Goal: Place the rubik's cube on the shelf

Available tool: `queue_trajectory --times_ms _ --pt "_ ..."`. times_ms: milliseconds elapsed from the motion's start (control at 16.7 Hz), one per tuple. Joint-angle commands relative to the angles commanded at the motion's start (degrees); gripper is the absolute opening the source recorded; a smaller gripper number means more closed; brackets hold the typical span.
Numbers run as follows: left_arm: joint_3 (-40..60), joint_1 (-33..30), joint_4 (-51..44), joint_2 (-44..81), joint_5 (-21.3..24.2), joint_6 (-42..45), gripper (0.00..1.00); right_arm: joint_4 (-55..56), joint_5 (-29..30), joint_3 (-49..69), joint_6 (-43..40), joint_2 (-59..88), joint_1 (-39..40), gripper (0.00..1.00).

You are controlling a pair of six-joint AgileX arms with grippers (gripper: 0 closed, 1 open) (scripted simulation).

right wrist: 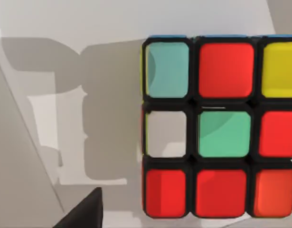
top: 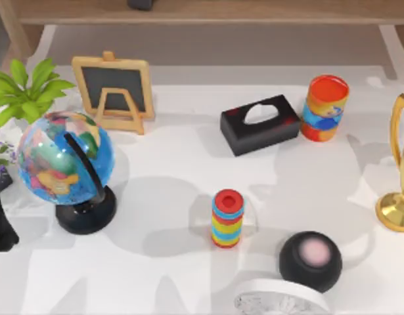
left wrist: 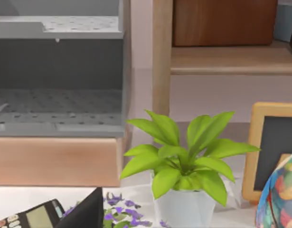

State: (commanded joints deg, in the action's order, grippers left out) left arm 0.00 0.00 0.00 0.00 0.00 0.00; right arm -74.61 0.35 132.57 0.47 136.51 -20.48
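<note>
Rubik's cube (right wrist: 219,126), a small cube of red, teal, yellow, white and green tiles on a black grid, sits on the white tabletop (right wrist: 65,28) close under the right wrist camera. No writing reads anywhere. Whether either claw is released or clenched, I cannot tell. Light-brown wooden plank shelf (top: 208,12) spans the far edge.

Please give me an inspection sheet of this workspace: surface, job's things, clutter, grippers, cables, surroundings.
Surface: white table, crossed by grey shadows.
Job's things: rubik's cube close under the right wrist camera, on a pale surface; wooden shelf along the table's far edge.
Clutter: globe, small chalkboard, green plant, black tissue box, two striped cylinders, gold trophy, black round object.
Grippers: fingers not clearly seen.
Cables: nothing seen.
Surroundings: grey rack beside the shelf post.
</note>
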Motion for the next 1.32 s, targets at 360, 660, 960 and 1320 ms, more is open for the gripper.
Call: queue_trajectory --times_ms 360,660,960,1320 --pt "0.0 0.0 0.0 0.0 0.0 0.0 1.0 5.2 -0.1 -2.9 -0.7 2.9 -0.8 1.0" --pt "0.0 0.0 0.0 0.0 0.0 0.0 1.0 8.9 0.1 -3.5 0.1 5.4 0.0 1.0" --pt "0.0 0.0 0.0 0.0 0.0 0.0 1.0 8.9 0.1 -3.5 0.1 5.4 0.0 0.77" --pt "0.0 0.0 0.0 0.0 0.0 0.0 1.0 8.9 0.1 -3.5 0.1 5.4 0.0 0.32"
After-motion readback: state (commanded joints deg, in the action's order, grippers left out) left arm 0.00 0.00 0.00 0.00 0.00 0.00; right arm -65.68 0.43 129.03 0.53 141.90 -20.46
